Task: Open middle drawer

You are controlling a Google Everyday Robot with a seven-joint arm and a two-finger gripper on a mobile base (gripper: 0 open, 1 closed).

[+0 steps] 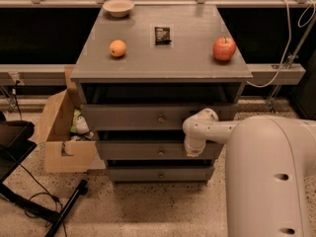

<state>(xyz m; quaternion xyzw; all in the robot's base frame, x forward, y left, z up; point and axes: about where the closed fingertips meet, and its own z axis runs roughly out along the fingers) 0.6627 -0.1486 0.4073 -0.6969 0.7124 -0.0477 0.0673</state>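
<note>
My claw (191, 151) hangs against the middle drawer (131, 150), right of its knob (161, 153); I cannot tell its grip. An apple (224, 49) and an orange (117, 48) sit on the tabletop (163, 65).

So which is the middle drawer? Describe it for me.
Find the grey cabinet with an apple on top. Of its three stacked drawers, the middle drawer is the second down. Unlike the taller top drawer and shorter bottom drawer, it has the white gripper at its front, right of its knob.

Gripper (191, 151) before middle drawer (133, 151) (right side)
</note>
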